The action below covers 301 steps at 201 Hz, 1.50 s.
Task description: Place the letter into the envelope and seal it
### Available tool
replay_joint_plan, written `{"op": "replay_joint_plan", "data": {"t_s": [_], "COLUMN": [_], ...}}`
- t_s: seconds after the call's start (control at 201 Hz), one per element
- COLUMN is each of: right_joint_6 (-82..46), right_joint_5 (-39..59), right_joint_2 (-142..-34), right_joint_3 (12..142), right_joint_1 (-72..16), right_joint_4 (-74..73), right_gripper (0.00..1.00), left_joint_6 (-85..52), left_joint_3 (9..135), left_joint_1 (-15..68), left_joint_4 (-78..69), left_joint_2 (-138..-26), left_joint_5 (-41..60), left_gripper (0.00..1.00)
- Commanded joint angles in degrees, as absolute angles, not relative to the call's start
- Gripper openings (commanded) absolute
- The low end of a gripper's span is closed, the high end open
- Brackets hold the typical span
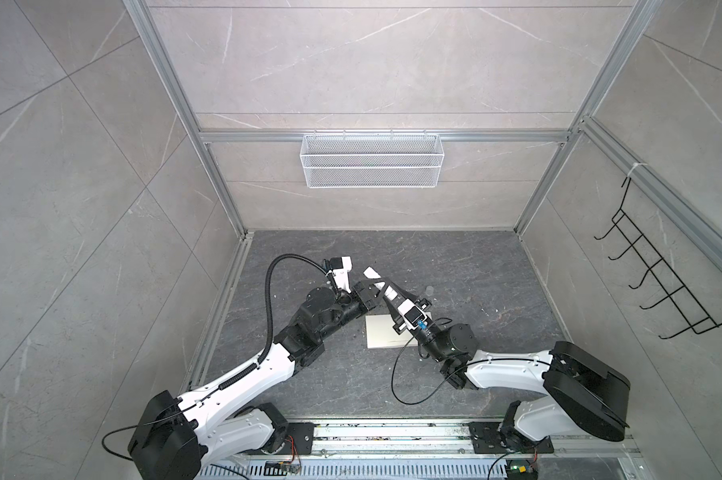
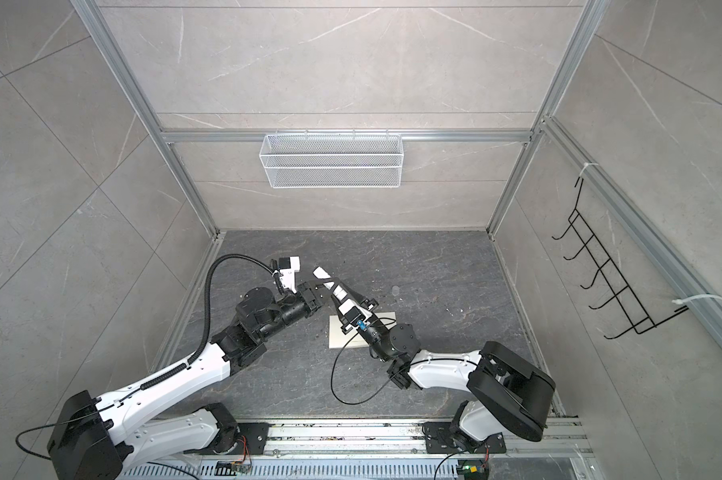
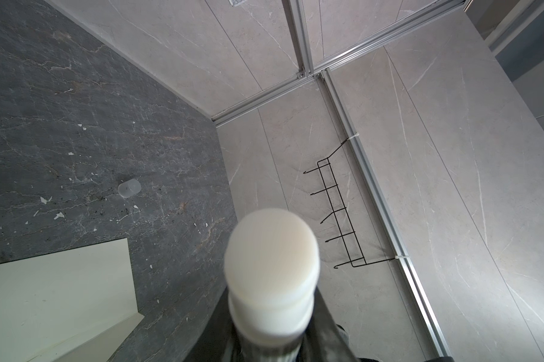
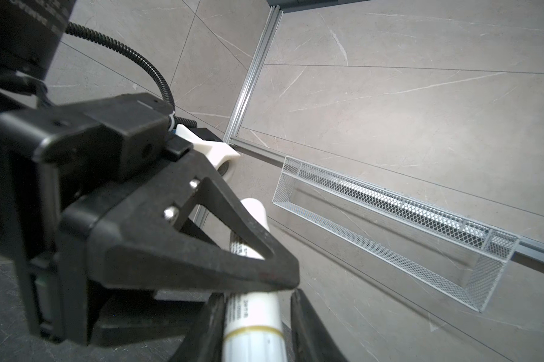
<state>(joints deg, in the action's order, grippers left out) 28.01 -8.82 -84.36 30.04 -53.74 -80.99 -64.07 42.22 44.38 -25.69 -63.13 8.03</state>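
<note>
Left claw [image 1: 374,291] is clenched on a white tube [image 3: 272,250], held off the worktop [image 1: 475,353] with its round end jutting past the fingertips. Right claw [image 4: 258,301] meets it at an angle, jaws straddling the same tube. One side touches and the other shows a sliver of gap, so a firm grasp cannot be told. Beneath both claws the envelope [image 1: 386,336] lies flat. A small clear cap [image 1: 429,289] sits just beyond the right claw.
</note>
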Motion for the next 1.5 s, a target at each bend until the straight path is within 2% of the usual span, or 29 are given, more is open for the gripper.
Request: {"op": "replay_joint_plan", "data": {"t_s": [0.0, 0.115, 0.189, 0.339, 0.523, 0.548, 0.608, 0.807, 0.956, 1.021, 1.25, 1.38, 1.494], "right_joint_6": [26.72, 26.32, 26.1, 25.84, 25.78, 25.79, 25.6, 22.48, 19.64, 18.13, 5.58, -0.64, -5.3], "right_joint_5": [-11.32, -11.56, -11.99, -12.87, -14.15, -14.24, -14.33, -15.62, -16.41, -15.87, -7.78, -7.49, -8.24], "right_joint_2": [-85.62, -86.04, -86.25, -86.55, -85.93, -85.71, -85.06, -78.63, -71.66, -68.12, -57.81, -59.8, -64.15], "right_joint_3": [31.8, 32.13, 32.39, 32.66, 32.61, 32.52, 32.35, 32.18, 33.01, 33.62, 46.3, 59.26, 68.61], "right_joint_1": [-53.88, -53.91, -53.9, -53.89, -53.89, -53.88, -53.94, -53.96, -53.56, -53.28, -48.77, -46.63, -46.3], "right_joint_4": [-82.18, -82.19, -82.2, -82.09, -81.7, -81.59, -81.24, -71.88, -58.03, -50.86, -6.49, 20.28, 37.04], "right_gripper": [0.36, 0.34, 0.27, 0.2, 0.0, 0.0, 0.0, 0.0, 0.0, 0.0, 0.0, 0.0, 0.0], "left_joint_6": [-63.37, -63.37, -63.37, -63.19, -62.59, -62.3, -61.31, -54.66, -47.45, -43.46, -25.12, -17.8, -13.32], "left_joint_3": [44.91, 44.84, 44.87, 44.81, 44.99, 45.0, 45.0, 45.08, 45.77, 46.04, 45.4, 44.7, 43.96], "left_joint_1": [44.6, 44.64, 44.65, 44.59, 44.58, 44.65, 44.57, 44.57, 44.6, 44.63, 44.62, 44.6, 44.64], "left_joint_4": [-28.59, -28.75, -28.89, -29.09, -28.91, -28.79, -28.56, -25.71, -21.35, -18.81, -10.21, -6.78, -5.63], "left_joint_2": [-62.67, -62.92, -63.09, -63.35, -63.81, -63.85, -63.81, -61.9, -58.31, -56.39, -50.38, -49.39, -50.45], "left_joint_5": [10.11, 10.19, 10.35, 10.31, 10.33, 10.35, 10.11, 7.66, 6.45, 5.87, 4.66, 3.46, 2.88], "left_gripper": [0.0, 0.0, 0.0, 0.0, 0.0, 0.0, 0.07, 0.44, 0.67, 0.73, 0.77, 0.78, 0.79]}}
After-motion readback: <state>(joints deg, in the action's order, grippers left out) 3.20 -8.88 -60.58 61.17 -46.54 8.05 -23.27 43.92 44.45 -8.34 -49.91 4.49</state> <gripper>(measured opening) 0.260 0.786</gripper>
